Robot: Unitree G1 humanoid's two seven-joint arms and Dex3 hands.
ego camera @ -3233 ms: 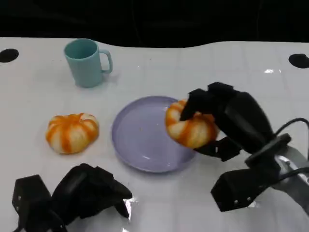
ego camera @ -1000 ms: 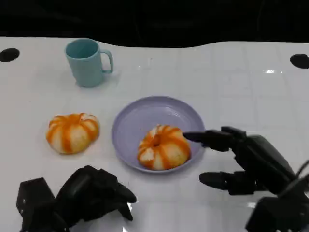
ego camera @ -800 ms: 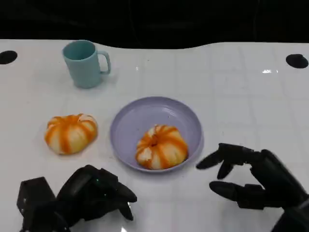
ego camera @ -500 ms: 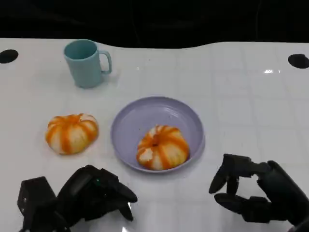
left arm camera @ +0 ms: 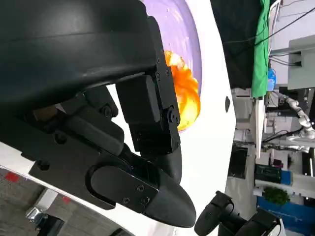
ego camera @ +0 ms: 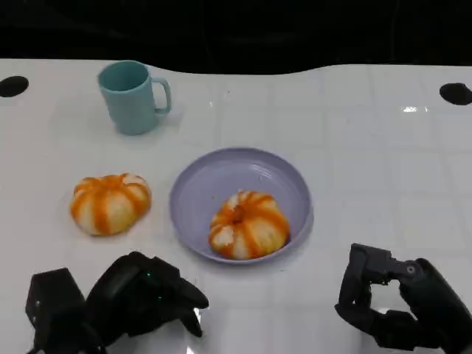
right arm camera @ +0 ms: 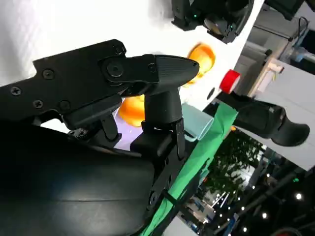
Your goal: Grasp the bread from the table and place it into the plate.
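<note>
A round orange-and-white bread (ego camera: 248,225) lies in the lilac plate (ego camera: 214,181) at the table's middle, toward the plate's near edge. It also appears as bread (left arm camera: 188,93) on the plate (left arm camera: 189,34) in the left wrist view, and as bread (right arm camera: 132,110) past the fingers in the right wrist view. A second, similar bread (ego camera: 110,203) sits on the table left of the plate. My right hand (ego camera: 398,310) is low at the near right, well clear of the plate, fingers loosely bent and holding nothing. My left hand (ego camera: 140,299) rests at the near left, empty.
A teal mug (ego camera: 133,96) stands at the back left, handle to the right. Black round holes (ego camera: 456,93) mark the white table's far corners. Bare table lies right of the plate and between my hands.
The right hand carried the bread over the plate, let it go there, then drew back toward the near right edge with its fingers bending inward. The left hand stayed put.
</note>
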